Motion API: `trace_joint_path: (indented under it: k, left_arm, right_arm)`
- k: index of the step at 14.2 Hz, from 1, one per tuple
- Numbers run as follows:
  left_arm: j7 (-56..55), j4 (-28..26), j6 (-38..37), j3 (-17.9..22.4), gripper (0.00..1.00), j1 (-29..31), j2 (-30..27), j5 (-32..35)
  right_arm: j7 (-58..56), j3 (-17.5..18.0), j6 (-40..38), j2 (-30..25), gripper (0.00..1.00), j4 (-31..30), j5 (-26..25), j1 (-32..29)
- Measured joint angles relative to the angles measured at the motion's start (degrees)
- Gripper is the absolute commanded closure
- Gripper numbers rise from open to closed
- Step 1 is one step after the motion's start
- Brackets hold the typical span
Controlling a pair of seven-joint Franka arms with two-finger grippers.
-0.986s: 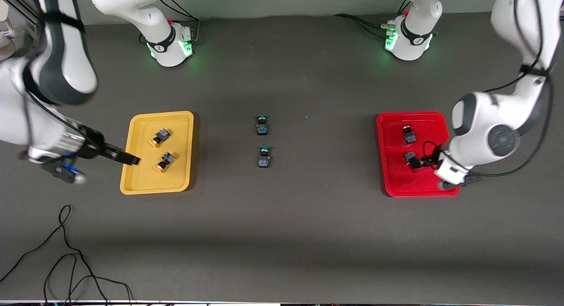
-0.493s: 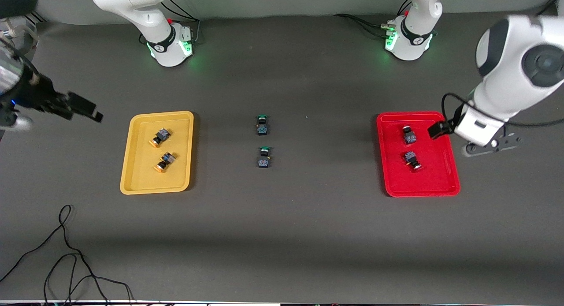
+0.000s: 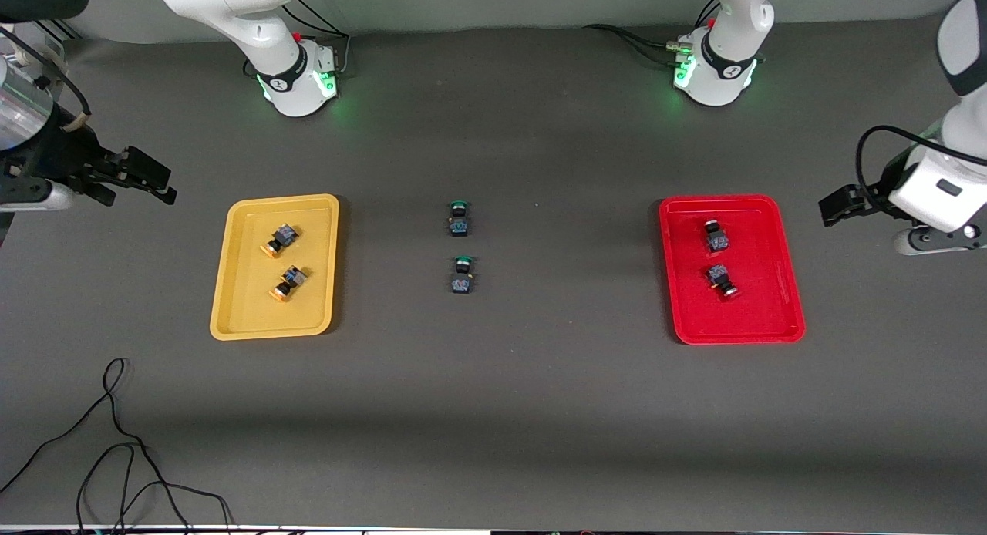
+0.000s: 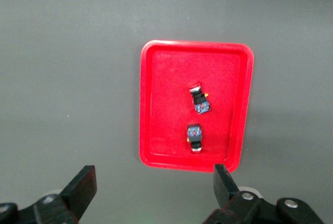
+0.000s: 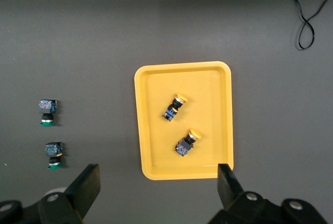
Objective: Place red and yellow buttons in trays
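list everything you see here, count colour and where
yellow tray: 1, yellow, toward the right arm's end of the table
yellow buttons: 2, orange-yellow caps, in the yellow tray
red tray: 1, red, toward the left arm's end
red buttons: 2, in the red tray
green buttons: 2, green caps, on the table between the trays
cable: 1, black, table edge nearest the camera
right gripper: jaws open, beside the yellow tray
left gripper: jaws open, beside the red tray

A yellow tray [image 3: 231,288] and a red tray [image 3: 779,304] are seen on a dark grey surface [image 3: 540,412] (black-and-blue switches, orange-yellow caps [image 3: 271,248] in the former).
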Motion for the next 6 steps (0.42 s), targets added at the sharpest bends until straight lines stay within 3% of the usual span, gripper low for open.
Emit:
trace_joint_path:
  k: [2, 6]
  left_arm:
    - [0.0, 0.96, -1.32, 3.21, 0.0, -4.0, 0.01, 0.0]
    - [-0.02, 1.59, -1.82, 4.21, 0.0, -5.62, 0.07, 0.0]
  right_arm:
    - [-0.77, 0.0, 0.11, 0.33, 0.0, -0.03, -0.03, -0.14]
    - [-0.93, -0.06, 0.11, 0.33, 0.0, 0.07, -0.03, -0.29]
